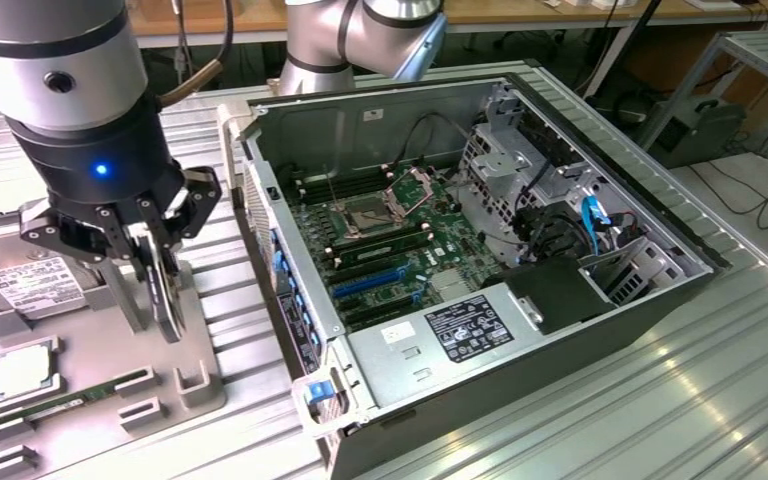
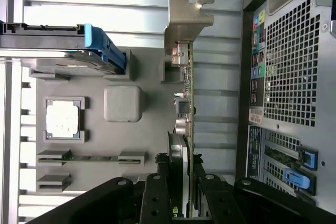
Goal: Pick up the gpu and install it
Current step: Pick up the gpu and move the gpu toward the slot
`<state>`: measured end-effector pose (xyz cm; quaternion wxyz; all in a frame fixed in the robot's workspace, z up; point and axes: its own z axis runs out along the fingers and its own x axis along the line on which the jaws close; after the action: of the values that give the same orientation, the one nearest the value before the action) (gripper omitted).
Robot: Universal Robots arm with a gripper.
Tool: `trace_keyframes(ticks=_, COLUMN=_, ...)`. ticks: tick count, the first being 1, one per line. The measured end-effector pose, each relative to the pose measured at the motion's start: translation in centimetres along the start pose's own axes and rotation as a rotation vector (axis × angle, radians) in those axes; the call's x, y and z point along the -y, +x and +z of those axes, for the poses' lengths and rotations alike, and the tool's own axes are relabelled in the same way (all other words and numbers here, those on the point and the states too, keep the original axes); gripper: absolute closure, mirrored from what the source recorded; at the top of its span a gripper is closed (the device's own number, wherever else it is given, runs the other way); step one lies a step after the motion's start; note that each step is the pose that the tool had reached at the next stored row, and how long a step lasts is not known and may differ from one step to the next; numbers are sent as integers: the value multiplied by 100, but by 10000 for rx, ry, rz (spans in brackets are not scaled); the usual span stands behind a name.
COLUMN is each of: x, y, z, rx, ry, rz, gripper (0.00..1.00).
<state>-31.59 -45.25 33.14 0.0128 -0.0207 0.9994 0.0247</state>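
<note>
Gripper (image 1: 157, 245) was closed on the gpu (image 1: 168, 292), with the fingers pinching both faces around the fan. The same pinch was seen edge-on in the wrist view, with the gripper (image 2: 180, 179) straddling the gpu (image 2: 178, 153). The card was stood on edge in the grey parts tray (image 1: 84, 345), at the exterior view's left, outside the PC case (image 1: 518, 300). Whether it had cleared its holder could not be told.

Step judged: pick-up. The pull was best kept straight up along the card's plane, so the bottom edge wasn't levered against the holder posts. The grip was to be kept square, as a pinch over a fan shroud was judged liable to slip or twist. The silver bracket (image 2: 185, 19) was sticking out at the end away from the fingers, so clearance there was to be watched.

Around: hard drive (image 1: 31, 285), CPU (image 1: 21, 372) and RAM stick (image 1: 71, 403) were laid in the same tray, near the card. The case side wall (image 1: 267, 220) was stood between the tray and the blue slots (image 1: 371, 282). Cables (image 1: 591, 225) were at the case's right, apart from the slots.
</note>
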Motion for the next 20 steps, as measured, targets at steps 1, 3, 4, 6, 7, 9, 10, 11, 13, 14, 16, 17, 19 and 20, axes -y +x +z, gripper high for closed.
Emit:
trace_keyframes(ticks=1, x=-1, y=0, z=-19, rx=-1, ry=0, rz=0, gripper=73)
trace_keyframes(ticks=3, x=-3, y=-1, z=-57, rx=-1, ry=1, rz=0, gripper=73)
trace_keyframes(ticks=4, x=-3, y=-2, z=-75, rx=-1, ry=1, rz=0, gripper=73)
trace_keyframes(ticks=6, x=-5, y=-3, z=-105, rx=-1, ry=-4, rz=-1, gripper=73)
trace_keyframes(ticks=7, x=-6, y=-3, z=-119, rx=0, ry=-7, rz=0, gripper=73)
trace_keyframes(ticks=9, x=-7, y=-4, z=-156, rx=-2, ry=-10, rz=0, gripper=73)
trace_keyframes(ticks=10, x=-8, y=-4, z=-167, rx=0, ry=-11, rz=0, gripper=73)
trace_keyframes(ticks=11, x=-9, y=-4, z=-178, rx=0, ry=-11, rz=0, gripper=73)
trace_keyframes(ticks=13, x=-10, y=-5, z=-209, rx=-1, ry=-11, rz=0, gripper=73)
trace_keyframes(ticks=14, x=-11, y=-5, z=-226, rx=1, ry=-12, rz=0, gripper=73)
trace_keyframes(ticks=16, x=-13, y=-7, z=-268, rx=-1, ry=-12, rz=1, gripper=73)
trace_keyframes(ticks=17, x=-14, y=-7, z=-288, rx=-1, ry=-11, rz=1, gripper=73)
trace_keyframes(ticks=19, x=-16, y=-8, z=-323, rx=0, ry=-12, rz=1, gripper=73)
trace_keyframes(ticks=20, x=-16, y=-9, z=-337, rx=0, ry=-12, rz=0, gripper=73)
